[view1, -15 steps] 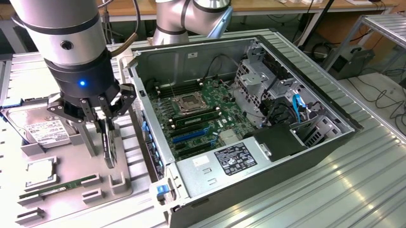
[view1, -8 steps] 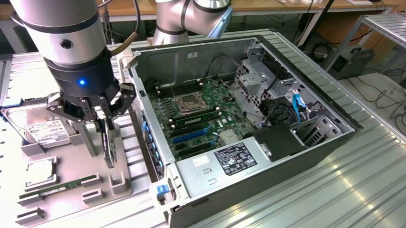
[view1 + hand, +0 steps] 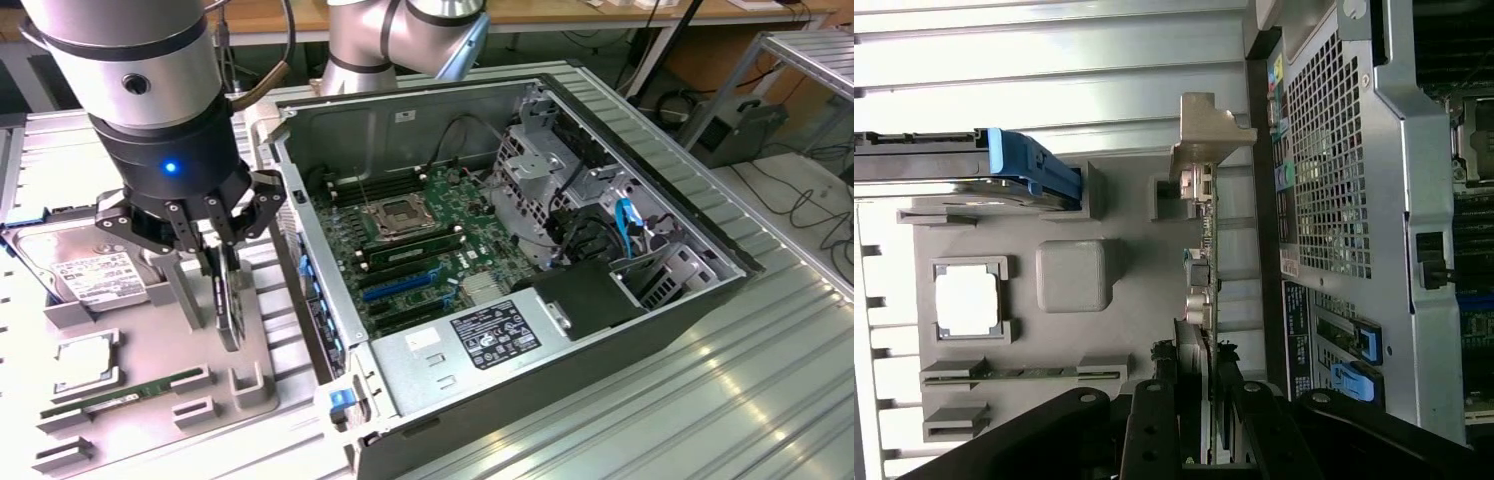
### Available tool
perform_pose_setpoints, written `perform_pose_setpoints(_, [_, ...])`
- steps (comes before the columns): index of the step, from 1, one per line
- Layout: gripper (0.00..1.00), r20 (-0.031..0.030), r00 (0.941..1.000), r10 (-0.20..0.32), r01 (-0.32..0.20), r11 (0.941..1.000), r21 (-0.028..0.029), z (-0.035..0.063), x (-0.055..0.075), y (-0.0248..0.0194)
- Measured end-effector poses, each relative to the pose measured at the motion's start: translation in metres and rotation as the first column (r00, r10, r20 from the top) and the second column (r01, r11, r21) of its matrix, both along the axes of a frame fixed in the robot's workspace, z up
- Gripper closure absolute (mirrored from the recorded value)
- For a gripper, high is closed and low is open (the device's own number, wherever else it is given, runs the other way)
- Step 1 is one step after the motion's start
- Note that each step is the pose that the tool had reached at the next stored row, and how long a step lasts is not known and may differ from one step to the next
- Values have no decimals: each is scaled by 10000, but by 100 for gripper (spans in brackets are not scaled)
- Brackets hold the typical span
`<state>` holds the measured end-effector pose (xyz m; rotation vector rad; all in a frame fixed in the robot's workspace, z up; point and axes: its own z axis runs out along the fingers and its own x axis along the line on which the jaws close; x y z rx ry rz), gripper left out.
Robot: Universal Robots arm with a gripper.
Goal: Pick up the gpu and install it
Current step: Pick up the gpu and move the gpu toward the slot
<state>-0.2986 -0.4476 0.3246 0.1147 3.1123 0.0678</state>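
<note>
Grey ribbed tabletop — cable-strewn floor

Open computer case lies on its side on the ribbed metal table. Inside: green motherboard with CPU socket near its middle, power supply with a black label at the near end, and blue cables by the drive cage.

Grey parts tray sits just beside the case, on the exterior view's left. It carries a hard drive with a white label, a bare processor chip, and a green RAM stick in its slot.
</note>
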Motion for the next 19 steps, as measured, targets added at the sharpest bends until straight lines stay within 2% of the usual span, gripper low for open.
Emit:
perform_pose_setpoints(1, [74,1,10000,0,0,10000,1,27,0,0])
perform_pose_setpoints(5, [74,1,10000,0,0,10000,1,34,0,0])
perform_pose_setpoints(7, [74,1,10000,0,0,10000,1,76,0,1])
perform_pose_setpoints(11, [74,0,10000,-1,1,10000,1,79,0,2])
perform_pose_setpoints(13, [74,0,10000,0,0,10000,1,129,0,5])
perform_pose_setpoints(19, [74,0,10000,0,0,10000,0,139,0,5])
